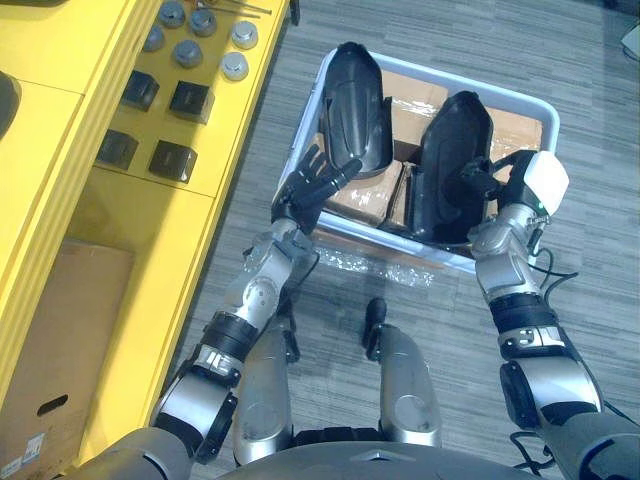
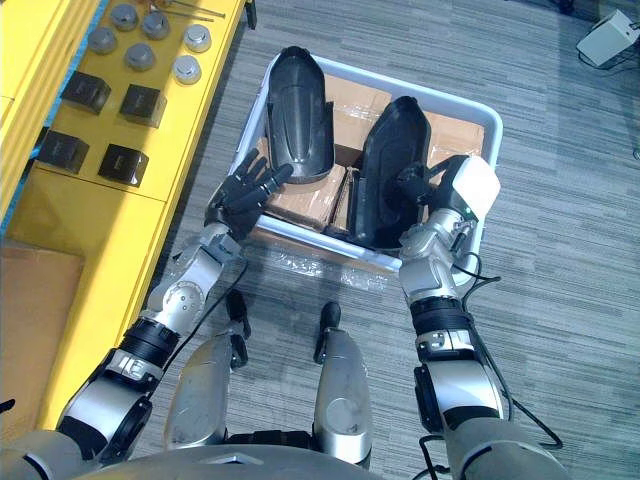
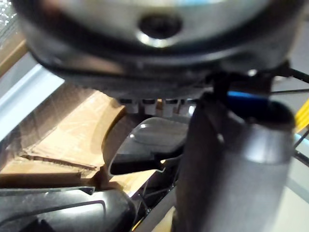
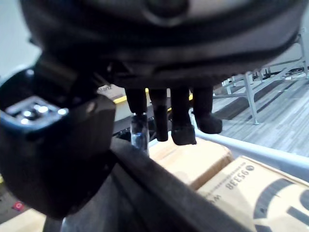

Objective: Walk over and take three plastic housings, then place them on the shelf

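Right robot hand [image 1: 505, 185] clamped on right housing [image 1: 450, 140].

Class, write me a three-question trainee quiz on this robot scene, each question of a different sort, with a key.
1. How many housings stand in the crate?
2. True or false: the left hand is shut on a housing.
3. The yellow shelf lies on the robot's: A left, B right, C behind the crate.

Key: 1 two; 2 false, its fingers are spread open; 3 A.
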`<state>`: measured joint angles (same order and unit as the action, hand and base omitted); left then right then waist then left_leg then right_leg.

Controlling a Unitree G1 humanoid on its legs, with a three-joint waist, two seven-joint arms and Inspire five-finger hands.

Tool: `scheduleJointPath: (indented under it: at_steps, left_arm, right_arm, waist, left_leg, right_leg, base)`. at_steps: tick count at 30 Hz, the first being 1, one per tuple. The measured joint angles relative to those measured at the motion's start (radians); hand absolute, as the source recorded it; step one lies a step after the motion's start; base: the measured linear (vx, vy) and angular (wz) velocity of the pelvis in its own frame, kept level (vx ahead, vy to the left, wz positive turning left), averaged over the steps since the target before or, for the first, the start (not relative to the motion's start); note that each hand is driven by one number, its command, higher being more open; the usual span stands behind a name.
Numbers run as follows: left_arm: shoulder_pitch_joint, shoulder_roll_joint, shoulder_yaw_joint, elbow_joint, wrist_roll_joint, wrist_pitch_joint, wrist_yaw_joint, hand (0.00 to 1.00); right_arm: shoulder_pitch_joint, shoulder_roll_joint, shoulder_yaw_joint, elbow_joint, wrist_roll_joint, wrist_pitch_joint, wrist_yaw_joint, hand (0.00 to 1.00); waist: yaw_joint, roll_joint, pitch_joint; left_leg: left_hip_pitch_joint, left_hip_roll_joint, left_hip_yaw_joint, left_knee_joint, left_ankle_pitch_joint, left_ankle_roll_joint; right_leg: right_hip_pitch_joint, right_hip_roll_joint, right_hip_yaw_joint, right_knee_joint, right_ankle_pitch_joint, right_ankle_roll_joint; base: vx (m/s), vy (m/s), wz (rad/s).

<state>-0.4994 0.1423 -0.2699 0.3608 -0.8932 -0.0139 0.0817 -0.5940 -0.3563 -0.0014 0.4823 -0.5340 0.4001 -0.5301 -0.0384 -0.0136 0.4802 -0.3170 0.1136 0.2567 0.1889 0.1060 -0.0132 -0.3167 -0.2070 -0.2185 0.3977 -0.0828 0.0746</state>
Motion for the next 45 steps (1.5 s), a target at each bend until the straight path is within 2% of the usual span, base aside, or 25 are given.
scheduleJointPath:
  at_steps: [4, 9, 13, 18, 21, 24, 26, 30, 31, 36, 41, 45]
  left_arm:
    - [0.012, 0.008, -0.001, -0.023, -0.001, -0.007, 0.001, 1.0]
    - [0.15, 0.02, 0.001, -0.206, -0.004, -0.052, -0.008, 1.0]
    - [0.27, 0.012, 0.002, -0.357, -0.003, -0.072, -0.03, 1.0]
    - [0.457, -0.019, 0.008, -0.459, -0.002, -0.069, -0.039, 1.0]
    - [0.537, -0.021, 0.026, -0.472, -0.011, -0.049, -0.04, 1.0]
    - [0.57, -0.02, 0.045, -0.481, -0.011, -0.025, -0.041, 1.0]
    - [0.576, -0.02, 0.051, -0.483, -0.006, -0.004, -0.053, 1.0]
    - [0.574, -0.018, 0.042, -0.483, 0.024, 0.07, -0.063, 1.0]
    - [0.557, -0.014, 0.031, -0.474, 0.072, 0.111, -0.068, 1.0]
    - [0.448, 0.002, -0.031, -0.402, 0.158, 0.195, -0.092, 1.0]
    - [0.361, 0.007, -0.051, -0.381, 0.157, 0.216, -0.098, 1.0]
    - [0.304, 0.019, -0.047, -0.364, 0.152, 0.215, -0.111, 1.0]
  right_arm:
    - [0.06, 0.001, 0.014, -0.097, 0.0, -0.007, -0.002, 0.0]
    - [0.191, 0.013, 0.012, -0.235, 0.052, -0.022, -0.053, 0.0]
    - [0.292, 0.053, -0.003, -0.325, 0.097, -0.061, -0.117, 0.0]
    - [0.43, 0.098, -0.012, -0.37, 0.119, -0.119, -0.154, 0.0]
    - [0.486, 0.117, -0.019, -0.37, 0.119, -0.124, -0.158, 0.0]
    - [0.51, 0.128, -0.025, -0.37, 0.119, -0.124, -0.161, 0.0]
    - [0.511, 0.128, -0.027, -0.372, 0.117, -0.124, -0.178, 0.0]
    - [0.506, 0.128, -0.024, -0.392, 0.112, -0.124, -0.185, 0.0]
    - [0.484, 0.126, -0.017, -0.417, 0.111, -0.124, -0.184, 0.0]
    - [0.375, 0.093, 0.051, -0.467, 0.106, -0.124, -0.151, 0.0]
    - [0.283, 0.082, 0.107, -0.502, 0.106, -0.124, -0.084, 0.0]
    - [0.247, 0.082, 0.141, -0.502, 0.11, -0.136, -0.052, 0.0]
  waist:
    - [-0.005, 0.001, 0.0]
    - [-0.022, 0.011, -0.001]
    - [-0.021, 0.037, -0.006]
    - [-0.016, 0.09, -0.038]
    - [-0.014, 0.106, -0.05]
    - [-0.01, 0.107, -0.051]
    - [-0.004, 0.107, -0.055]
    - [0.006, 0.105, -0.103]
    - [0.007, 0.103, -0.119]
    - [0.006, 0.094, -0.137]
    - [0.006, 0.071, -0.175]
    - [0.006, 0.07, -0.208]
  left_leg:
    - [0.04, -0.005, 0.006, -0.022, 0.002, 0.0]
    - [0.109, -0.015, -0.003, -0.055, 0.003, -0.004]
    - [0.144, -0.016, -0.018, -0.062, -0.002, -0.01]
    - [0.183, -0.022, -0.035, -0.093, -0.005, -0.019]
    - [0.192, -0.024, -0.043, -0.098, -0.004, -0.018]
    - [0.199, -0.024, -0.047, -0.106, 0.001, -0.012]
    - [0.203, -0.026, -0.049, -0.108, 0.001, -0.011]
    - [0.205, -0.033, -0.051, -0.129, 0.005, -0.007]
    - [0.211, -0.033, -0.05, -0.136, 0.008, -0.005]
    - [0.245, -0.037, -0.043, -0.17, 0.017, -0.004]
    - [0.276, -0.046, -0.039, -0.227, 0.047, -0.005]
    - [0.299, -0.052, -0.039, -0.264, 0.062, -0.001]
  right_leg:
    - [0.032, -0.001, 0.002, -0.007, 0.0, 0.0]
    - [0.113, -0.003, -0.017, -0.044, -0.002, 0.003]
    - [0.167, -0.001, -0.039, -0.071, -0.003, 0.005]
    - [0.229, 0.002, -0.073, -0.122, -0.001, 0.014]
    - [0.252, 0.004, -0.085, -0.144, 0.004, 0.02]
    - [0.272, 0.009, -0.094, -0.17, 0.018, 0.023]
    - [0.288, 0.011, -0.097, -0.194, 0.031, 0.026]
    - [0.3, 0.012, -0.105, -0.23, 0.046, 0.032]
    - [0.308, 0.012, -0.105, -0.245, 0.054, 0.034]
    - [0.337, 0.014, -0.102, -0.272, 0.068, 0.038]
    - [0.344, 0.018, -0.102, -0.283, 0.073, 0.037]
    - [0.358, 0.018, -0.104, -0.299, 0.079, 0.041]
  base:
    - [0.06, -0.007, -0.04]
    - [0.08, 0.0, 0.07]
    - [0.04, 0.007, 0.12]
    - [0.01, 0.014, 0.12]
    - [0.03, 0.01, 0.1]
    - [0.04, 0.01, 0.04]
    - [0.04, 0.018, 0.03]
    - [0.05, 0.02, 0.04]
    - [0.05, 0.012, -0.01]
    - [0.01, 0.011, -0.02]
    - [0.0, 0.0, 0.0]
    - [0.0, 0.0, 0.0]
